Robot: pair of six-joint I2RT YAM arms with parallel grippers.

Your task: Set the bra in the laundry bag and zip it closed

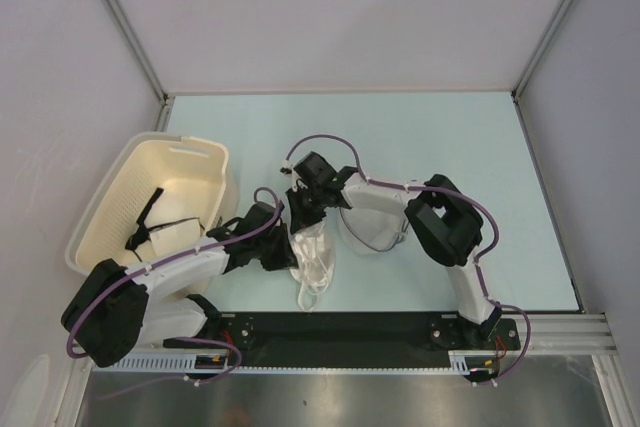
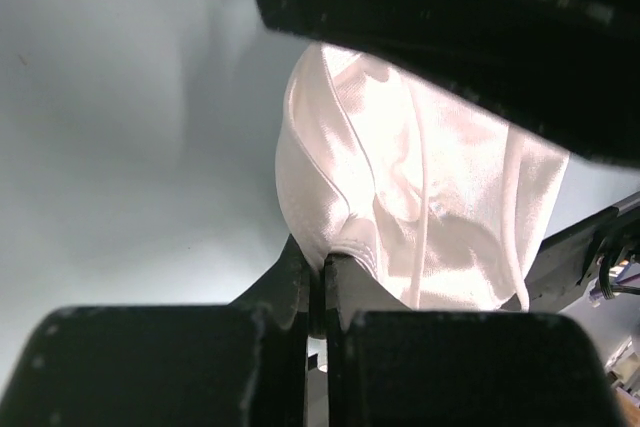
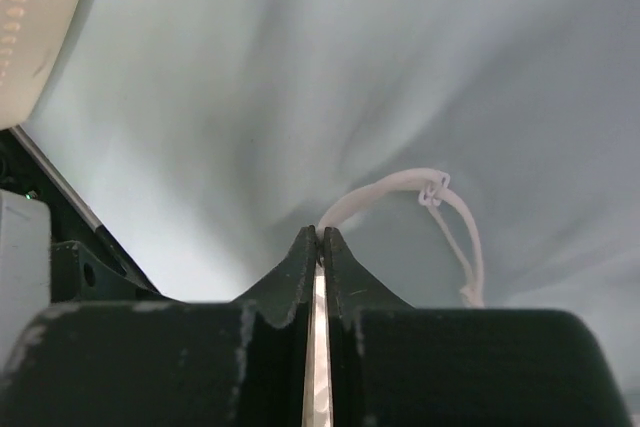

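Pale blue-green tabletop [image 1: 420, 137] fills most of my overhead view, and a cream plastic basket [image 1: 105, 202] sits tilted at its left side, with a black strappy garment [image 1: 150, 212] lying inside. A corner of that basket also shows at the top left of the right wrist camera. Both arms reach in toward the middle of the table and meet just right of the basket.

Part of the round white laundry bag [image 1: 368, 237] shows under the right forearm; the arm hides most of it, so I cannot tell how its zipper stands.

The bra [image 1: 315, 269] is outside the bag, just left of it, drooping in a shiny white bundle between the two grippers. Through the left wrist camera I see the left gripper [image 2: 322, 262] with its fingers pressed together on a hem of the satin fabric. The right gripper [image 3: 321, 237] is likewise clamped tight, nipping a thin white strap [image 3: 440, 197] that loops out over the table.
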